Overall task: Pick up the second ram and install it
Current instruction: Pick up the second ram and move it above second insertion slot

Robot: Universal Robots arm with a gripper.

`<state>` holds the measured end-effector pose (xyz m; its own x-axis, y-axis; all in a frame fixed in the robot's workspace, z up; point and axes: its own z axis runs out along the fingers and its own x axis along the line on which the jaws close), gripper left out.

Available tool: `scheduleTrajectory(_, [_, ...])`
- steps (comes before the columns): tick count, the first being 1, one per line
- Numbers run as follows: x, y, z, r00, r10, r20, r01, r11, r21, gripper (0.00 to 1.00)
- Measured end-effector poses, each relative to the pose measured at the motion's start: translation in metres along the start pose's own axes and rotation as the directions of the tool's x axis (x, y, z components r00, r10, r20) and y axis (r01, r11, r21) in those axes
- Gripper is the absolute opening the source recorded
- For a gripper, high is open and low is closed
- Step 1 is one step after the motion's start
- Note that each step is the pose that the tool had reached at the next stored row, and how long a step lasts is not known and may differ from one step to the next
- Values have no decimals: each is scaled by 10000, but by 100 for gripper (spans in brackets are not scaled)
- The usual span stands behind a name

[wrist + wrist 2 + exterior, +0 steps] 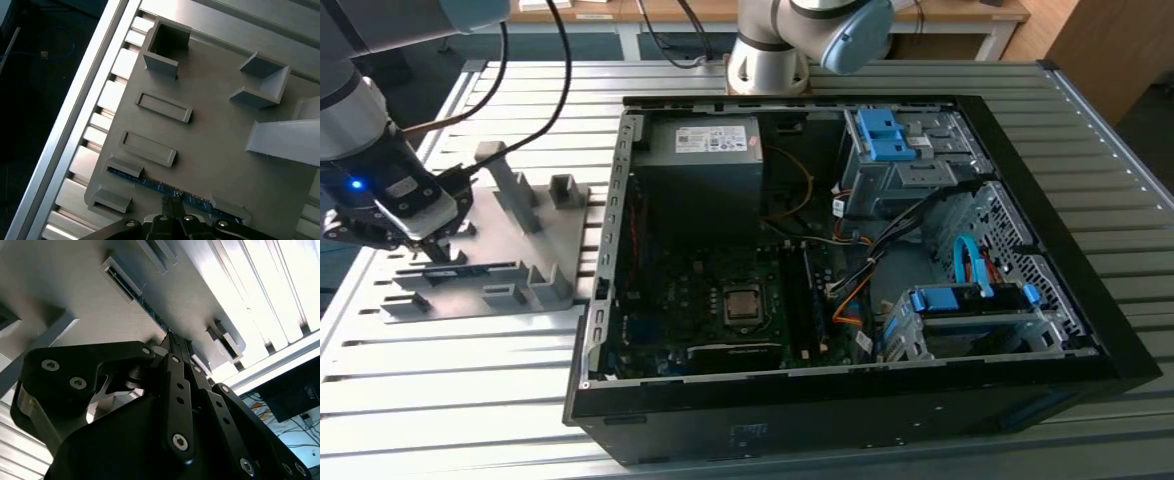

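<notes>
1. Second ram (150,182): a blue-green strip standing on edge in a slot of the grey tray (215,155), with a bracket at each end.
2. Gripper (170,201) sits directly over the ram's mid-length. Its fingers (176,347) are drawn almost together and pinch the ram's upper edge (152,315), which runs in between them.
3. In the exterior view the gripper (438,248) is down on the tray (520,235) at the exterior view's left, mid-height.
4. An open computer case (854,410) fills the centre and the exterior view's right, just beside the tray. Both rest on a slatted metal table (440,400).
</notes>
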<state>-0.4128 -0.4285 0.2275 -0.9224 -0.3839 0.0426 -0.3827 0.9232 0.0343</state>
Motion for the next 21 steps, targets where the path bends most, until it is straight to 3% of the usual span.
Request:
scheduleTrajectory(10, [0, 0, 0, 9946, -1041, -38, 1041, 9946, 43, 10])
scheduleTrajectory(21, [0, 0, 0, 9787, -2049, -80, 2050, 9787, 80, 10])
